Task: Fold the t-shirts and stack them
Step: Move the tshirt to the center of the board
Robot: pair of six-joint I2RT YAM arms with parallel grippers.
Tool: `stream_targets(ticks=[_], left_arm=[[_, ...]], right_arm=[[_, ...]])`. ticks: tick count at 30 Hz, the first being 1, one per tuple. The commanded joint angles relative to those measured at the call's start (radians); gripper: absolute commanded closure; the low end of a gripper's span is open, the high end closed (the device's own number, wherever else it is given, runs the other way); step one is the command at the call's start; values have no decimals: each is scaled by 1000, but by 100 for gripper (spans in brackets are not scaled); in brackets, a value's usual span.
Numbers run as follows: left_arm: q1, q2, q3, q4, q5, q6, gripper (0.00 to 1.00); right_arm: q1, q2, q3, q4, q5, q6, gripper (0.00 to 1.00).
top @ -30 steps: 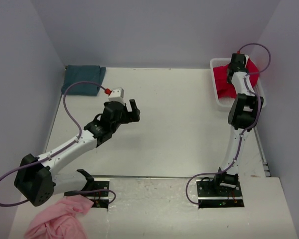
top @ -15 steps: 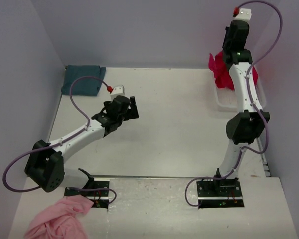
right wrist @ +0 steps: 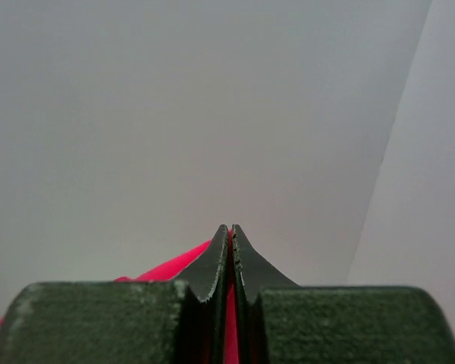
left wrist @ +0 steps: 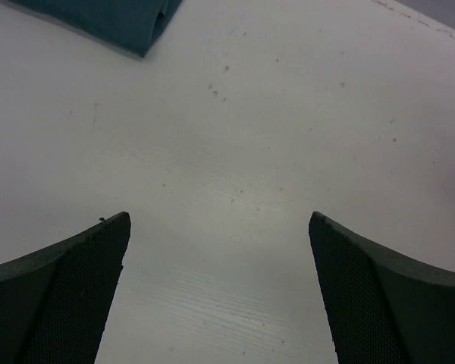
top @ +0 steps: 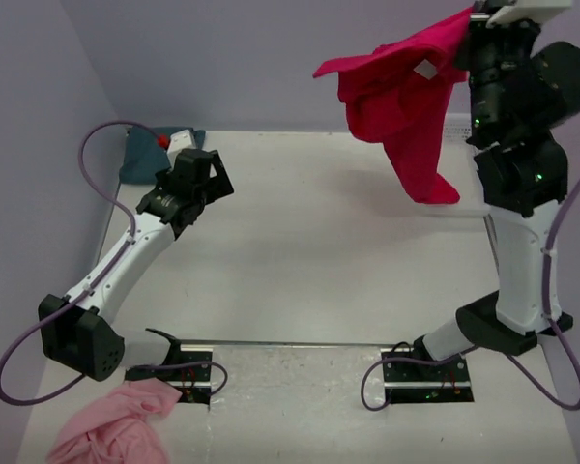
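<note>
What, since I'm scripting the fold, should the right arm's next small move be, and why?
Probably swing the red t-shirt leftward and lower it onto the bare table. The right gripper is shut on it, dangling it bunched high over the far right; the left gripper hovers open and empty, free to help spread it.

Robot lab cell, bare lilac walls (top: 271, 58), plain white table (top: 319, 261), bolted-down arm bases (top: 427, 377).
</note>
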Motion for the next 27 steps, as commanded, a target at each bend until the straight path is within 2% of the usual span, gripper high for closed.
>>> stream_targets(ticks=[1,5,6,8,10,12,16,20,22,26,27], left_arm=[[-1,-88,58,-92,-62,38,0],[-1,-121,115,-158,-105,61,0],[-1,-128,121,-163,-113,69,0],[-1,-155,149,-193,-137,81,0],[-1,-167,179,-219,-162,102,0],[-1,-170,202,-259,-182,111,0],[-1,-199,219,-289,-202,118,0],[-1,-243,199,-292,-232,121,0],[-1,-248,201,-312,-252,122,0],[-1,-271,201,-332,-275,122,0],[-1,-279,199,-335,-272,124,0]], right_arm=[[19,-126,0,2,52,-51,100],[34,-238,-64,-29,40,-28,100],[35,-245,-58,-96,32,-17,100],[41,-277,-87,-144,-12,16,100],[42,-323,-200,-155,-93,61,100],[50,-309,-228,-211,-138,90,100],[134,-219,-276,-248,-232,125,100],[243,-26,-253,-253,-287,161,100],[324,45,-218,-248,-310,170,100],[436,258,-33,-300,-354,194,100],[442,348,80,-322,-370,219,54]])
